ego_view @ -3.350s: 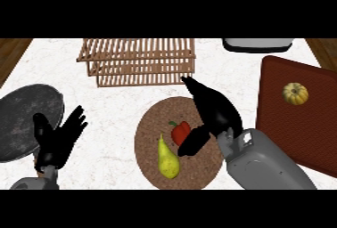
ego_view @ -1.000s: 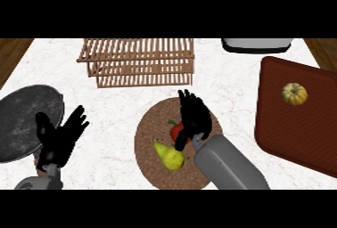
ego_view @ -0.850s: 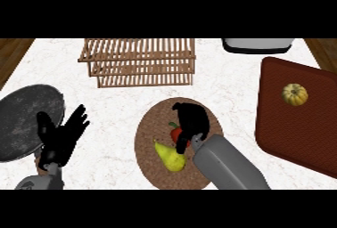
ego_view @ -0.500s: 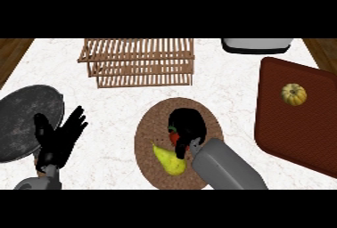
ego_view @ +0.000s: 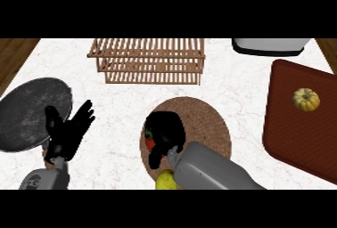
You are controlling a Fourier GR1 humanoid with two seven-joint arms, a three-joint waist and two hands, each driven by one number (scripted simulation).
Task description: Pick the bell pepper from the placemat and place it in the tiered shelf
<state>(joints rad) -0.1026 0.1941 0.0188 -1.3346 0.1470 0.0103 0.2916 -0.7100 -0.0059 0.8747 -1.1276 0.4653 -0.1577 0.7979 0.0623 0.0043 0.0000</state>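
The right hand [ego_view: 164, 133] curls over the red bell pepper [ego_view: 150, 141] on the placemat [ego_view: 214, 120]; lifting may knock the yellow fruit [ego_view: 165, 180] nearby. The left hand [ego_view: 66, 129] rests open.

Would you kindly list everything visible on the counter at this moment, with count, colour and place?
Tiered shelf: one, light wood slats, top centre.
Placemat: one, round, brown woven, centre.
Bell pepper: one, red with green stem, on the placemat, mostly hidden under the right hand.
Yellow fruit: one, at the placemat's lower edge, partly hidden by the forearm.
Dark round pan: one, grey-black, far left.
Red-brown board: one, right side.
Small squash: one, yellow-orange, on the board.
White appliance: one, top right, cut off.
Left hand: black, open, resting lower left.
Right hand: black, curled round the bell pepper.
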